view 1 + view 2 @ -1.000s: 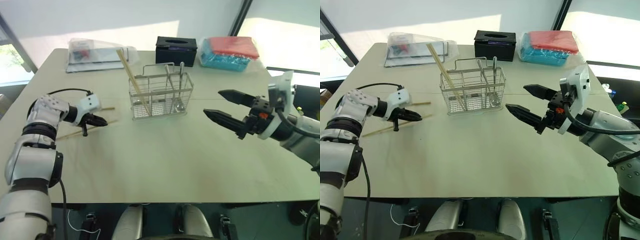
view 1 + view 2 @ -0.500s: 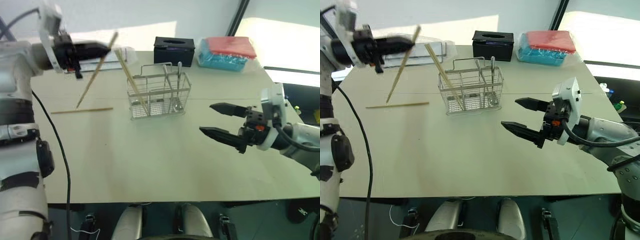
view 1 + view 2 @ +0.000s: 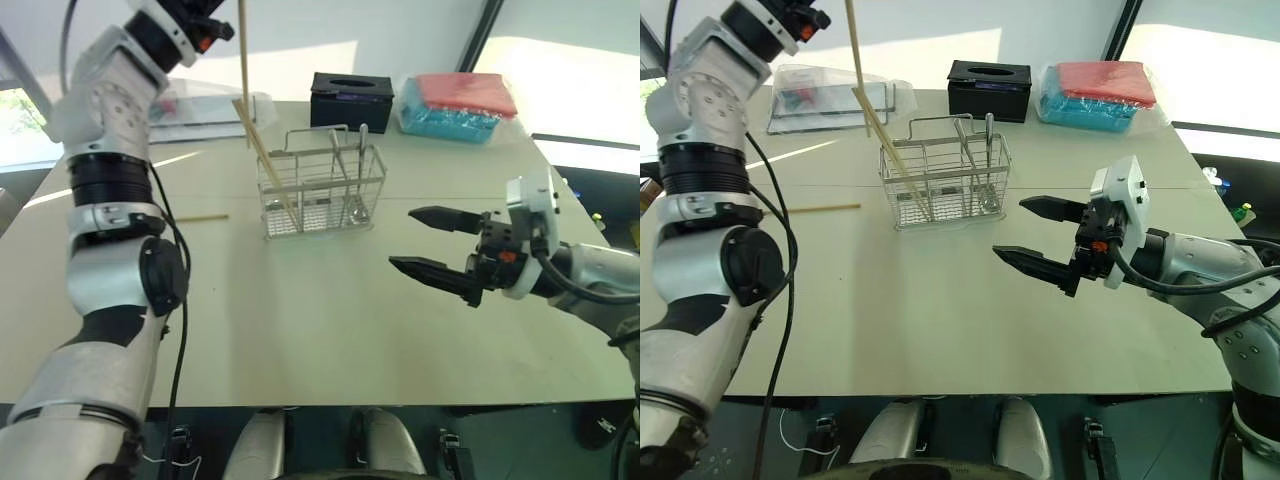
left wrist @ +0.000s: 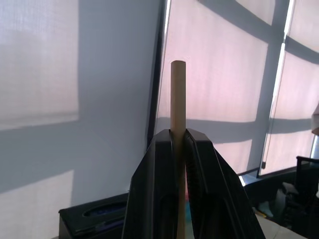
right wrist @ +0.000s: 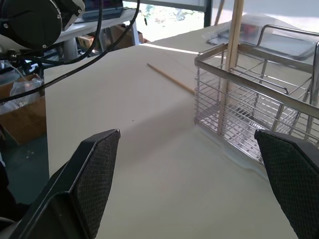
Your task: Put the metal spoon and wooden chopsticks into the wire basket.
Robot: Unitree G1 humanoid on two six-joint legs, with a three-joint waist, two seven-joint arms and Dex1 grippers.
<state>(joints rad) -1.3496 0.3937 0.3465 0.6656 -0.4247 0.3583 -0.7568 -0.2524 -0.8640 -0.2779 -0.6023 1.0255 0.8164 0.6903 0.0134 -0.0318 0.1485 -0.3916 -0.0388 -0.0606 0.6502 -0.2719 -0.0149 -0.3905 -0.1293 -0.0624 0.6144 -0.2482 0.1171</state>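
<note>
Silver-grey arms — black joints; black cables

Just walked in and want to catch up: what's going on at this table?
The robot is loading cutlery into the silver wire-mesh basket. Its left gripper is shut on a pale wooden chopstick, held upright high above the basket's left end. Two chopsticks already lean in the basket beside a shiny metal spoon; another chopstick lies on the table. The right gripper hovers open to the basket's right, holding nothing.
</note>
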